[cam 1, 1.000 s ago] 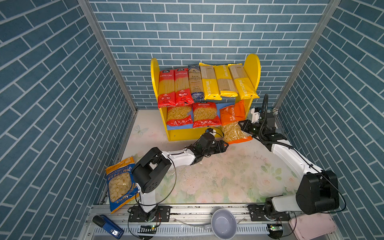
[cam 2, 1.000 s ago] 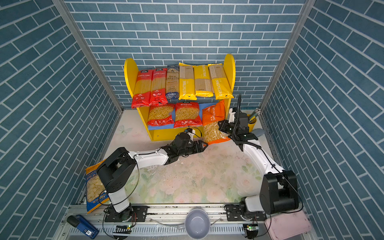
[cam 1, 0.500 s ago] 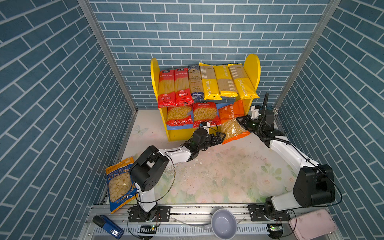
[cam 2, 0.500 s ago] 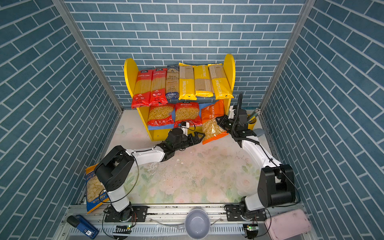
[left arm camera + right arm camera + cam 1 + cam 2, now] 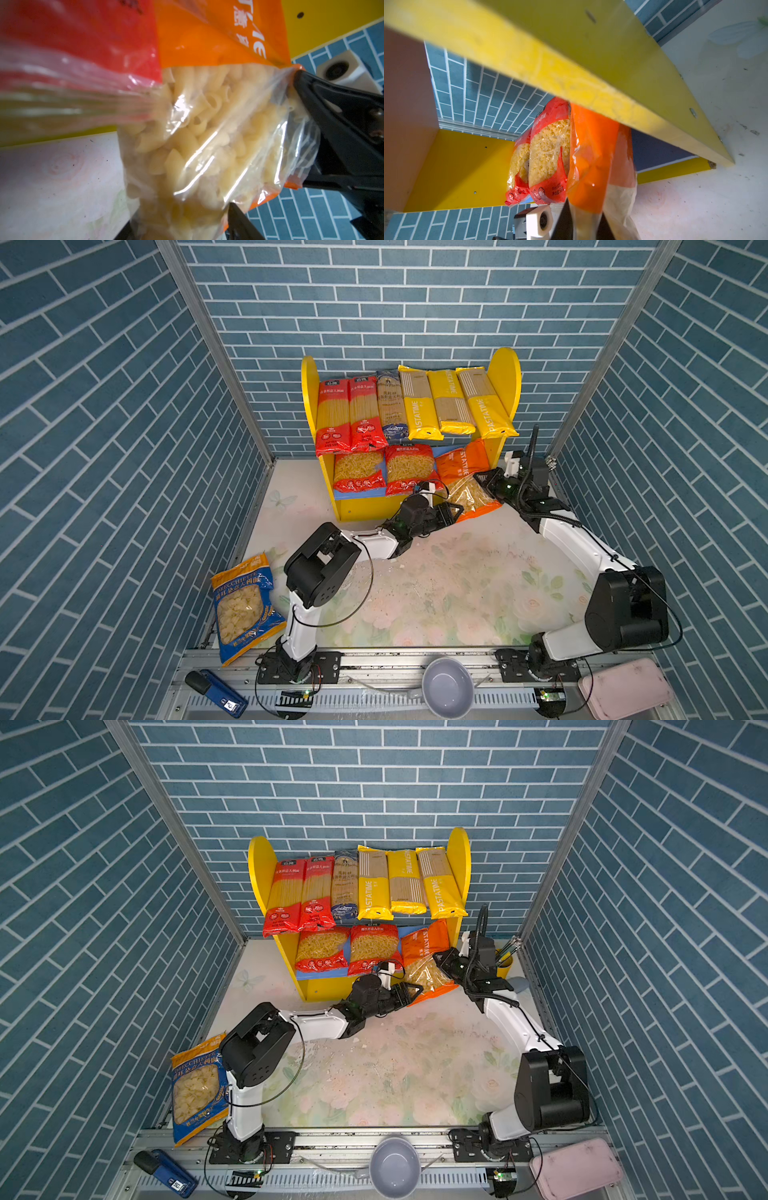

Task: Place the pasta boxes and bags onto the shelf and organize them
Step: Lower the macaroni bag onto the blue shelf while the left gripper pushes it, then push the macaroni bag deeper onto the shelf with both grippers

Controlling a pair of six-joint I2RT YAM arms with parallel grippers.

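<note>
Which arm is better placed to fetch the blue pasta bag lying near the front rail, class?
Left, probably. The blue pasta bag lies beside the left arm's base, far from the right gripper. Both that and the left gripper are at the orange bag, so the left must let go first.

The orange bag [image 5: 207, 128] is glossy, crinkled plastic with a clear window over pale, matt pasta. The shelf [image 5: 505, 377] has smooth, painted yellow panels. The counter [image 5: 457, 580] looks matt, printed with faded flowers. At six o'clock, the bowl [image 5: 448, 686] looks smooth and satiny.
</note>
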